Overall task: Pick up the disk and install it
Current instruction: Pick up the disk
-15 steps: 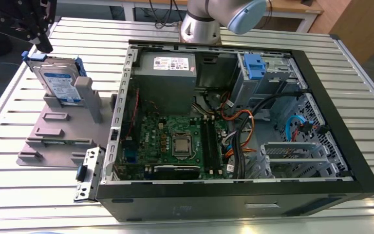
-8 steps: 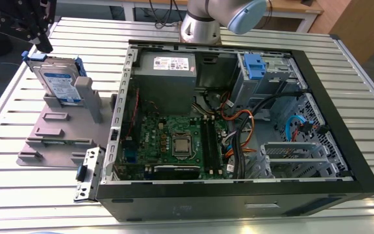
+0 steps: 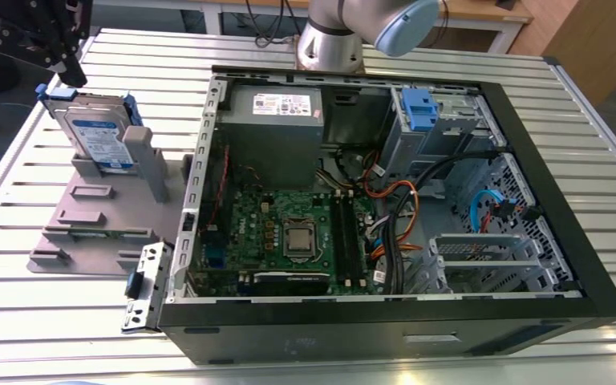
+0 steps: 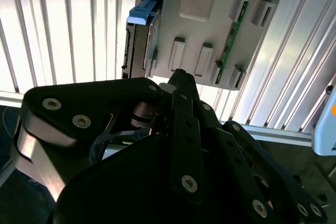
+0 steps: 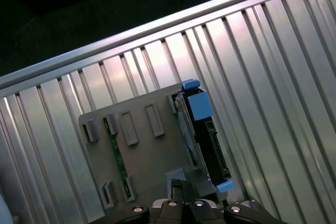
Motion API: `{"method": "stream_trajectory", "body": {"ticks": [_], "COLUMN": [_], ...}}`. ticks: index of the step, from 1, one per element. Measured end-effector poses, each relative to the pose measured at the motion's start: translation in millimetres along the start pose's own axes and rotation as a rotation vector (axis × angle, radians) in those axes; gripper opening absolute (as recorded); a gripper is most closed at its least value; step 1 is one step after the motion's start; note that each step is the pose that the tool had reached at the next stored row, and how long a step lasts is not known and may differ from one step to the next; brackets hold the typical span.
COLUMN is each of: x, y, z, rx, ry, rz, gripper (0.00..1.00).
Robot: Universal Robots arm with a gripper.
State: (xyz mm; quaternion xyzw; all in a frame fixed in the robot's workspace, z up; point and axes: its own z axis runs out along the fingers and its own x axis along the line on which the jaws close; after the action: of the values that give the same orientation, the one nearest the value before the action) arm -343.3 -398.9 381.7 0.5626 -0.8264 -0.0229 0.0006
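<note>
The disk (image 3: 99,140) stands on edge in a slot of the grey holder plate (image 3: 83,216) at the exterior view's left, its blue-and-white label facing the camera and a blue bracket around its edges. My black gripper (image 3: 73,76) hangs just above the disk's top corner, apart from it, fingers shut on nothing. In both wrist views I look down past the gripper (image 4: 178,74) (image 5: 178,184) onto the disk (image 4: 142,40) (image 5: 202,135) seen edge-on in the holder plate (image 4: 210,24) (image 5: 142,156).
The open computer case (image 3: 394,329) lies to the exterior view's right of the holder, with a blue-latched drive cage (image 3: 420,108) at its far side. A green memory stick (image 4: 231,40) sits in another holder slot. The arm's base (image 3: 330,40) stands behind the case on the slatted table (image 3: 30,321).
</note>
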Motion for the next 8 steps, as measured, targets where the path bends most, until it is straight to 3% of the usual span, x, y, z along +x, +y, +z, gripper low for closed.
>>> {"method": "stream_trajectory", "body": {"ticks": [8], "x": [0.0], "y": [0.0], "z": [0.0], "rx": [-0.0003], "ry": [0.0005], "rz": [-0.014], "gripper": [0.11]}}
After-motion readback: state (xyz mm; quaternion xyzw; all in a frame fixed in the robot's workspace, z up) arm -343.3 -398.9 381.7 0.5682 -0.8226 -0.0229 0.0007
